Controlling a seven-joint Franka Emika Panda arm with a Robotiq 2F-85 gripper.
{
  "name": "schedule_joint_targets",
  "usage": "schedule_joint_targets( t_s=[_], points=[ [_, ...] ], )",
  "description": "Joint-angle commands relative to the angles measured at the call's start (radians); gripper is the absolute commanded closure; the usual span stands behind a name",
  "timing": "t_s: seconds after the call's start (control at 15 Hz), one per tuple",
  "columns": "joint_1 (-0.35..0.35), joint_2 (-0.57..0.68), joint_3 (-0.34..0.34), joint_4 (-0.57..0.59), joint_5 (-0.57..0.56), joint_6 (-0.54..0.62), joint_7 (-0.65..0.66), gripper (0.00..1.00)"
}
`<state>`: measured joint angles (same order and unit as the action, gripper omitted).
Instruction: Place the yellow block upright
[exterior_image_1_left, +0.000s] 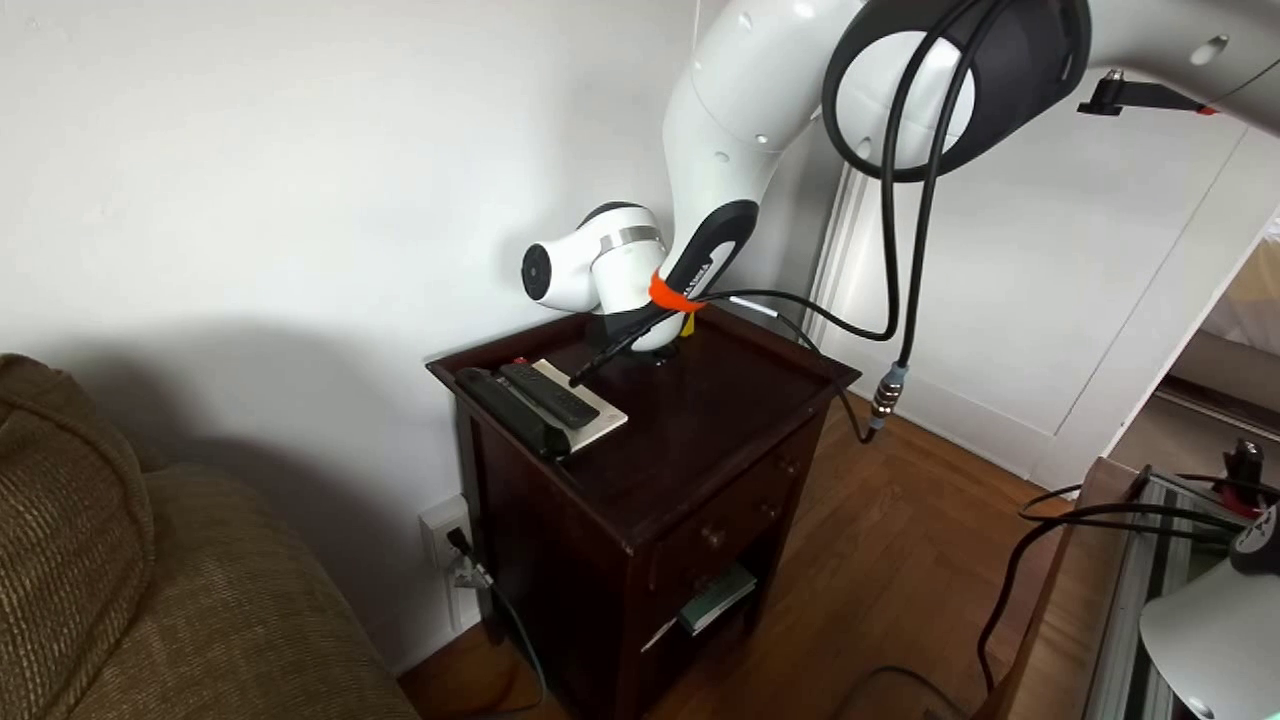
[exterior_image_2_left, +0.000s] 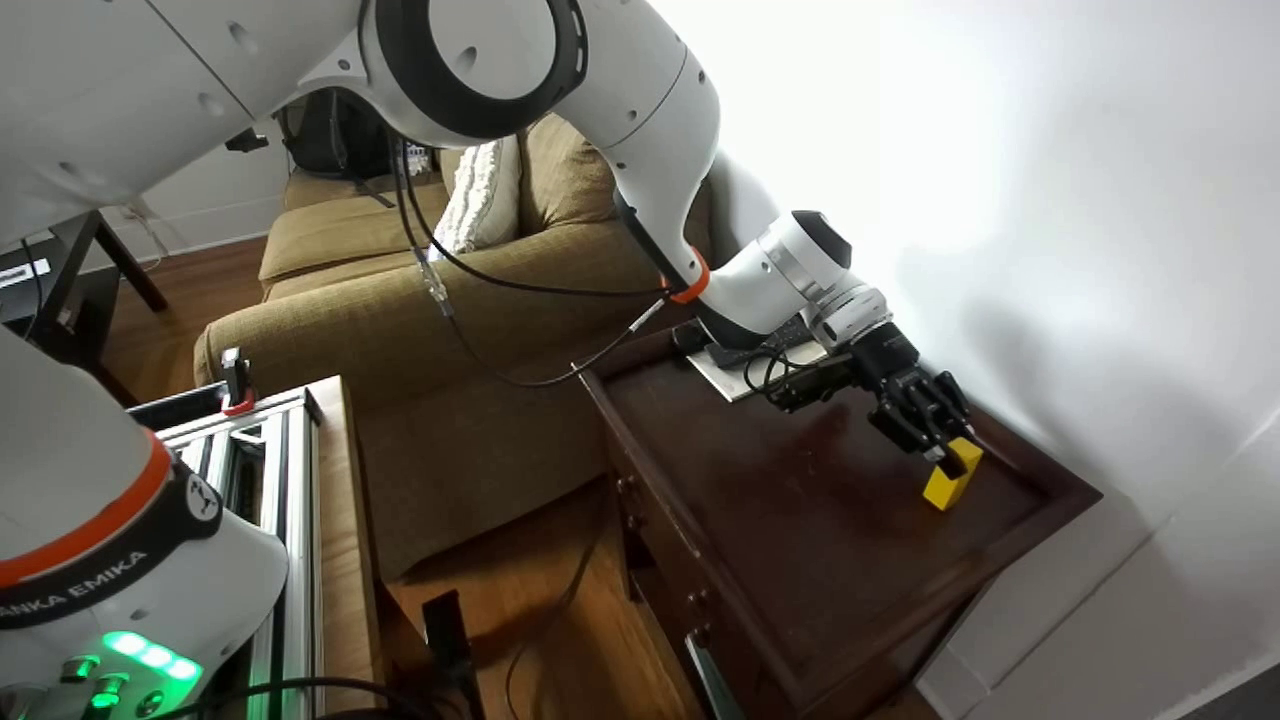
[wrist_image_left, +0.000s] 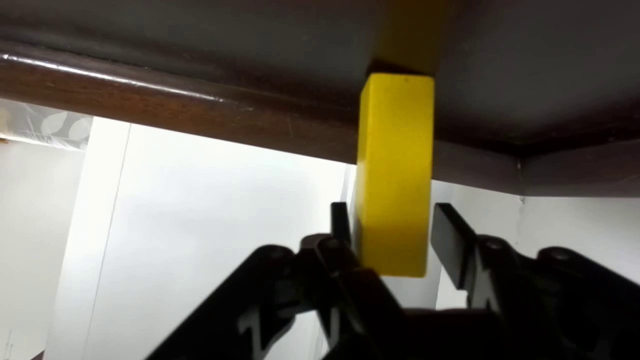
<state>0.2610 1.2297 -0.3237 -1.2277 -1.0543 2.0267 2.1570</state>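
Observation:
The yellow block (exterior_image_2_left: 955, 476) stands on end on the dark wooden cabinet top (exterior_image_2_left: 800, 500), near its far corner by the wall. In the wrist view, which is upside down, the yellow block (wrist_image_left: 397, 170) has its lower end at the tabletop, with a reflection beyond it. My gripper (wrist_image_left: 392, 222) is open, one finger on each side of the block's upper end, with narrow gaps showing. In an exterior view the gripper (exterior_image_2_left: 957, 452) reaches almost level to the block's top. In an exterior view only a sliver of the yellow block (exterior_image_1_left: 688, 326) shows; the arm hides the gripper.
A raised rim (wrist_image_left: 250, 112) edges the cabinet top. A dark remote (exterior_image_1_left: 550, 395) and a black device (exterior_image_1_left: 512, 412) lie on or beside a pale booklet (exterior_image_1_left: 602, 424) at the other end. The white wall (exterior_image_2_left: 1130, 300) stands close behind. A loose cable (exterior_image_2_left: 770, 370) hangs by the wrist.

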Motion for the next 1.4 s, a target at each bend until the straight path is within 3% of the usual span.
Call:
schedule_joint_targets(
  t_s=[0.0,0.2,0.6,1.07,1.33],
  points=[
    [-0.023,0.024,0.03,0.035,-0.033,-0.028,0.025,0.23],
    [-0.024,0.021,0.031,0.035,-0.034,-0.027,0.028,0.01],
    [-0.055,-0.035,0.054,0.022,-0.006,-0.016,-0.007,0.0],
    [-0.117,-0.126,0.112,-0.006,0.018,0.016,-0.135,0.0],
    [-0.165,-0.189,0.173,-0.028,0.077,0.027,-0.307,0.0]
  ],
)
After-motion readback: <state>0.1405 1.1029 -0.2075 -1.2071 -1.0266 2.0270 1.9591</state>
